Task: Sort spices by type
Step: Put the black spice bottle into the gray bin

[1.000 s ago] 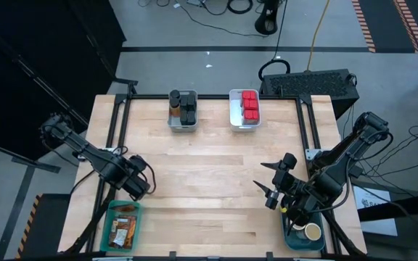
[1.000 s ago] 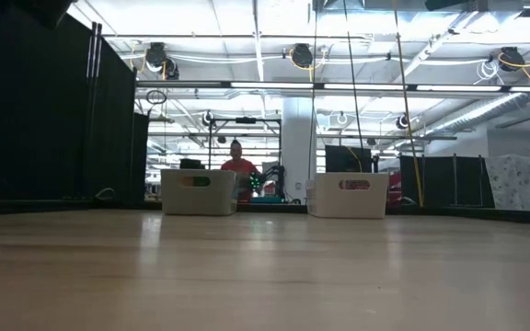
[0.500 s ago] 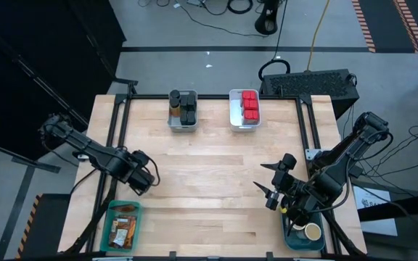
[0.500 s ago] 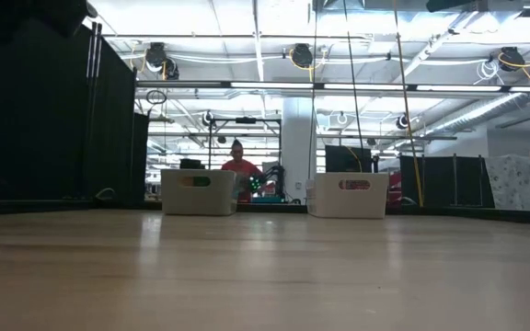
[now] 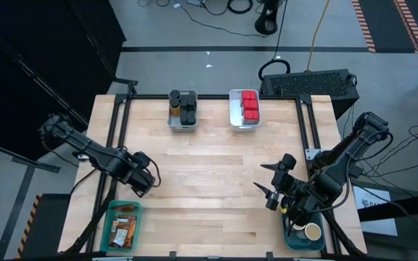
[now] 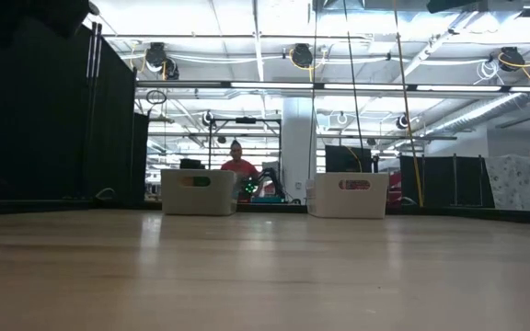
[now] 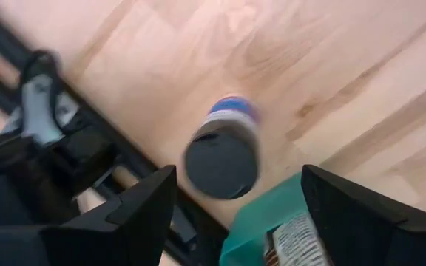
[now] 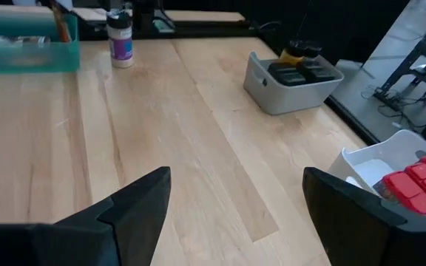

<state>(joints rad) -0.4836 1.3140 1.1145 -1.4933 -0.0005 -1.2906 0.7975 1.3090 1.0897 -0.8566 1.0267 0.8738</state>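
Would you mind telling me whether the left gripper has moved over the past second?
Barely. The left gripper has stayed almost in place; its fingers have opened wider.

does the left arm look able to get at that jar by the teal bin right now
Probably yes. The left gripper is open and hangs right above the jar, which stands upright on bare table beside the teal bin, with nothing between them.
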